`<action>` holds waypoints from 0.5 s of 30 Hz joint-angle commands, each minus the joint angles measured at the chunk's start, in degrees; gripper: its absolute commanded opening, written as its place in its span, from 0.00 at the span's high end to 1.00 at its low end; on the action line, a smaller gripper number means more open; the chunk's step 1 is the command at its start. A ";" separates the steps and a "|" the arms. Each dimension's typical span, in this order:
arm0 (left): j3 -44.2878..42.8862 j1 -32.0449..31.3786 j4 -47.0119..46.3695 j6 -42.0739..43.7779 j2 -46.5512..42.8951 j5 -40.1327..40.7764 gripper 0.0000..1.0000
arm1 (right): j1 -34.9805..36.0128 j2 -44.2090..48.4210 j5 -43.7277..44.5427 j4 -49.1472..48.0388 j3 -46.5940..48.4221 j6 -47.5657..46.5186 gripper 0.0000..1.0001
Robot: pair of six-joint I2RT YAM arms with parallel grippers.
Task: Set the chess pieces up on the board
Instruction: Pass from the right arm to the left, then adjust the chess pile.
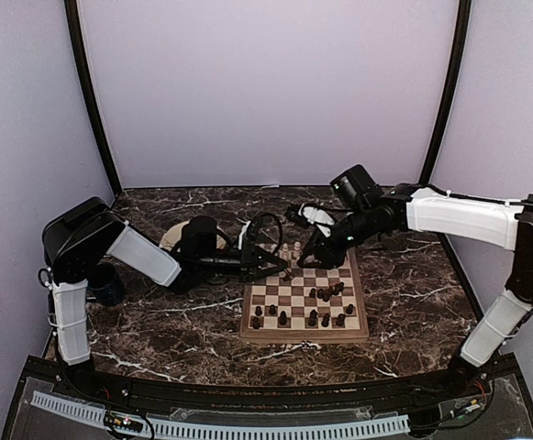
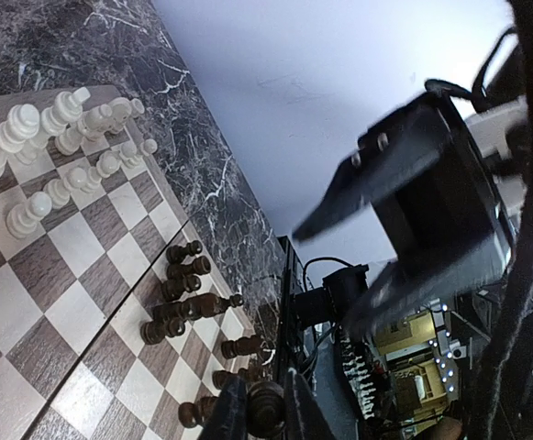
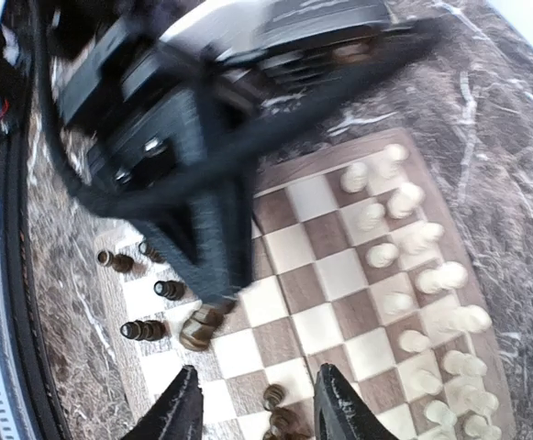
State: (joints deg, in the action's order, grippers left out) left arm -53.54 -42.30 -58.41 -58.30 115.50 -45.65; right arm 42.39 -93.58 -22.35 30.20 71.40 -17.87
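Note:
The board (image 1: pixel 303 332) lies mid-table, with pale pieces (image 1: pixel 294 252) along its far edge and dark pieces (image 1: pixel 326 295) scattered over its near half. My left gripper (image 1: pixel 283 268) hovers over the board's far left part. In the left wrist view it (image 2: pixel 266 408) is shut on a dark piece (image 2: pixel 266 414). My right gripper (image 1: pixel 314 259) is close beside it over the far edge. In the right wrist view it (image 3: pixel 257 385) is open and empty above the board (image 3: pixel 321 275). There the left gripper's held dark piece (image 3: pixel 200 325) shows near standing dark pieces (image 3: pixel 142 328).
A round cream plate (image 1: pixel 179 236) sits behind the left arm. A dark mug (image 1: pixel 108 284) stands at the far left. The two arms crowd each other over the board's far edge. The right arm (image 2: pixel 431 202) fills the right part of the left wrist view.

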 commanded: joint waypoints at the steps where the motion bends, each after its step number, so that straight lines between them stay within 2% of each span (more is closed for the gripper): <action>1: -2.36 -0.04 -1.99 7.07 -2.01 -3.85 1.00 | -7.56 1.81 -12.52 0.10 0.65 4.93 0.57; 6: -3.74 0.03 0.65 13.98 -4.54 -5.52 1.00 | -12.76 -2.15 -23.85 -0.07 1.31 10.46 0.56; 9: -4.83 -0.05 6.20 22.43 -8.10 -7.17 1.00 | -13.55 -4.72 -29.13 -0.68 1.92 12.86 0.56; 12: -8.25 -0.52 22.15 37.29 -12.96 -6.96 1.00 | -13.66 -7.37 -33.82 -0.40 3.18 15.38 0.54; 15: -13.08 -2.23 42.14 55.29 -17.11 -2.03 1.00 | -13.89 -9.21 -41.01 -3.77 2.20 21.46 0.51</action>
State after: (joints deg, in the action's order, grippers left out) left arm -60.14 -42.61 -41.01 -29.23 106.61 -50.43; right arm 28.82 -101.23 -51.05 29.82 72.64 -4.27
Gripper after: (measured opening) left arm 0.127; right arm 0.479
